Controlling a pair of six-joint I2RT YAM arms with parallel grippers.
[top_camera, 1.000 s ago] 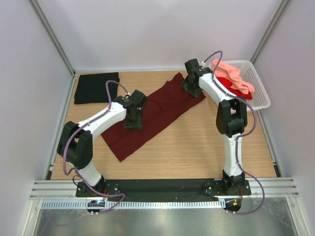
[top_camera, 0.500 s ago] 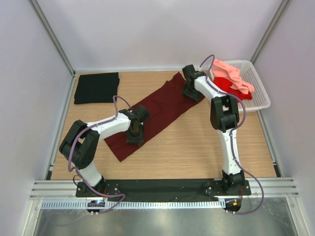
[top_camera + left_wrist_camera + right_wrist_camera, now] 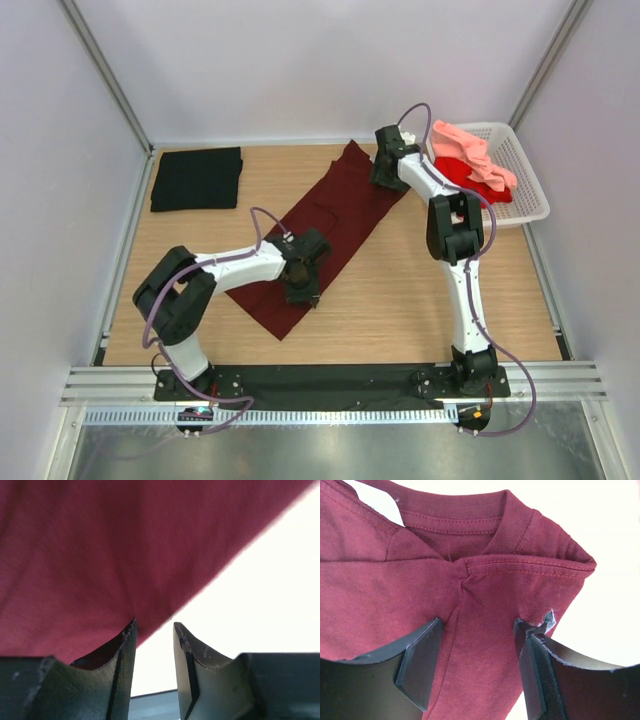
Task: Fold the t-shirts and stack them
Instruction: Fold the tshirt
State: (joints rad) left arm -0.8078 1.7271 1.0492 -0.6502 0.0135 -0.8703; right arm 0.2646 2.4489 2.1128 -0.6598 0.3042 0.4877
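The dark maroon t-shirt (image 3: 335,205) lies as a long narrow strip running diagonally across the table. My left gripper (image 3: 300,280) is low over its near end. In the left wrist view its jaws (image 3: 154,625) stand slightly apart at the cloth's edge (image 3: 100,555), with nothing between them. My right gripper (image 3: 388,165) is at the shirt's far end. In the right wrist view it (image 3: 477,622) is open, straddling cloth just below the collar (image 3: 460,525). A folded black t-shirt (image 3: 197,178) lies at the far left. The salmon pink t-shirt (image 3: 470,148) and bright red t-shirt (image 3: 472,176) sit in the basket.
The white lattice basket (image 3: 522,170) stands at the far right, against the wall. Grey enclosure walls surround the wooden table (image 3: 420,300). The arm bases are bolted to the black rail (image 3: 330,380) at the near edge.
My left gripper has moved toward the near right along the maroon shirt, and the shirt's near end has swung right with it. The strip is about as wide as before. My right gripper has come down closer to the table.
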